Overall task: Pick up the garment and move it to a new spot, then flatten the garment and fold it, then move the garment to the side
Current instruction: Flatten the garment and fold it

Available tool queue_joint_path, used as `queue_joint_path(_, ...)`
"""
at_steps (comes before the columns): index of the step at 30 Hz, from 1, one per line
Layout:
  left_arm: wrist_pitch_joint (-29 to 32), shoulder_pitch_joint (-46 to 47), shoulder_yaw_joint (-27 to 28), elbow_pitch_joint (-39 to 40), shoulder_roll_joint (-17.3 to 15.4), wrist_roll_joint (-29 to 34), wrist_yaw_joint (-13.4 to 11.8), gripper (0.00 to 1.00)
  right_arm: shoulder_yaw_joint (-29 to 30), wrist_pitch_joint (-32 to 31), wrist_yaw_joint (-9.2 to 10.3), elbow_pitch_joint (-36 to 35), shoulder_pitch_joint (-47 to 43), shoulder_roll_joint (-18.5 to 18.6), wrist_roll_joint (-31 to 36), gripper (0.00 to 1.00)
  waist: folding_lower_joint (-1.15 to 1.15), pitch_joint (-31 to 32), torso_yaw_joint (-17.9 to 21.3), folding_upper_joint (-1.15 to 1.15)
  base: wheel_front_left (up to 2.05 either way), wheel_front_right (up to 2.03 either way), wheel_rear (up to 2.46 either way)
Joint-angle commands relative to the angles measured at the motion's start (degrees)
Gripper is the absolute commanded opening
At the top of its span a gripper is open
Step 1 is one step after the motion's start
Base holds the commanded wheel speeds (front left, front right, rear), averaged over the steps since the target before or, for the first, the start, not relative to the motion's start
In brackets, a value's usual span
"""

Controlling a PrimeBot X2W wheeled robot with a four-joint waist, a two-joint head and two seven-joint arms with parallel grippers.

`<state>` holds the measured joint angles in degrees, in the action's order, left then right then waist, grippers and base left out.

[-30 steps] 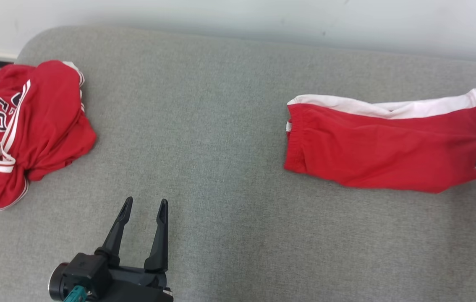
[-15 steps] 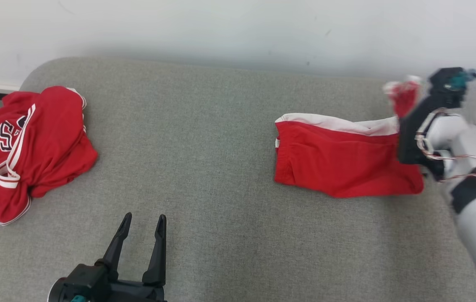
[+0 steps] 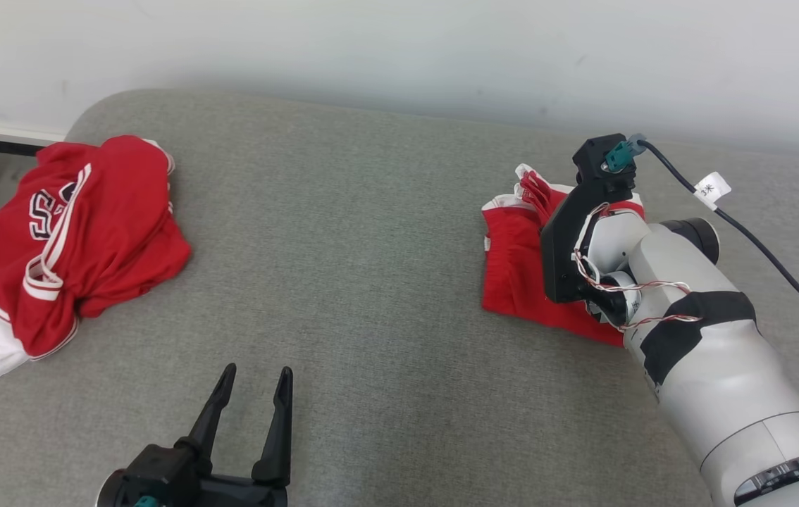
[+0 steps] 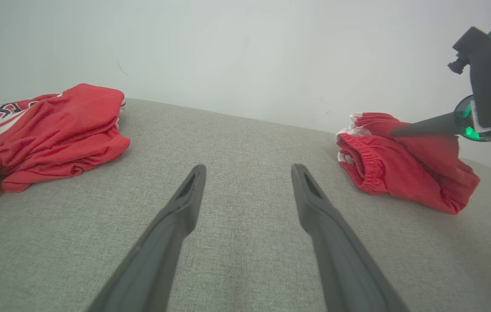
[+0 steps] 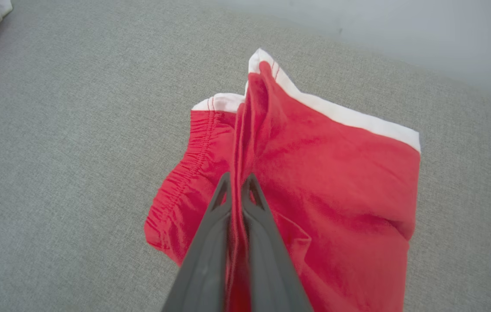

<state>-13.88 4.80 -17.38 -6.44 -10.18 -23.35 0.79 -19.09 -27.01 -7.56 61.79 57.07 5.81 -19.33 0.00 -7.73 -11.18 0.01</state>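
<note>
The garment is a pair of red shorts with a white side stripe, lying right of centre on the grey cushion. My right gripper is shut on a bunched edge of the shorts and holds that cloth above the elastic waistband end. In the right wrist view the closed fingertips pinch a red fold over the garment. The left wrist view has the garment doubled over under the right gripper. My left gripper stands open near the front edge, its spread fingers holding nothing.
A crumpled red jersey with white trim and lettering lies at the cushion's left end, also seen as the jersey. A pale wall runs behind. A black cable with a white tag trails from my right wrist.
The head camera has shifted. My right arm has carried the shorts' far end up and leftward over the waistband end, doubling the garment. The left gripper stays open in place.
</note>
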Motion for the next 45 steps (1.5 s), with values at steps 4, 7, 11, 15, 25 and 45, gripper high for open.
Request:
queue_joint_path(4,-0.2,-0.2,-0.3,-0.5,0.2,-0.2,0.1,1.00,1.2,0.8,0.12,0.7,-1.0,-1.6,1.7,0.00,0.00,0.1,-1.3,-0.01,0.00,0.00,0.00)
queue_joint_path(7,-0.3,-0.1,-0.7,-0.6,0.3,-0.2,0.2,1.00,2.0,1.4,0.12,1.4,-0.9,-2.0,3.0,0.00,0.00,0.1,-1.8,-0.01,0.00,0.00,0.00)
queue_joint_path(11,-0.4,-0.2,-0.9,-0.8,0.3,-0.3,0.2,1.00,2.5,2.4,0.12,1.5,-1.0,-2.8,3.7,0.00,0.00,0.1,-2.2,-0.01,0.00,0.00,0.00)
queue_joint_path(15,-0.5,-0.3,-1.0,-0.9,0.1,-0.3,0.2,1.00,2.5,2.3,0.12,2.0,-1.2,-2.9,4.0,0.00,0.00,0.1,-2.4,-0.01,0.00,0.00,0.00)
queue_joint_path(25,-0.5,0.0,-0.8,-0.9,-0.2,-0.6,-0.5,1.00,2.0,5.7,0.12,-7.5,-1.5,-2.7,-7.6,1.00,0.00,0.6,-1.4,-0.01,0.00,0.00,0.00)
queue_joint_path(45,-1.2,1.7,-1.5,-2.1,0.9,-0.8,0.5,1.00,4.3,12.4,0.12,-3.6,-10.6,-1.2,7.4,0.00,0.00,-0.3,-1.1,-0.01,0.00,0.00,0.00)
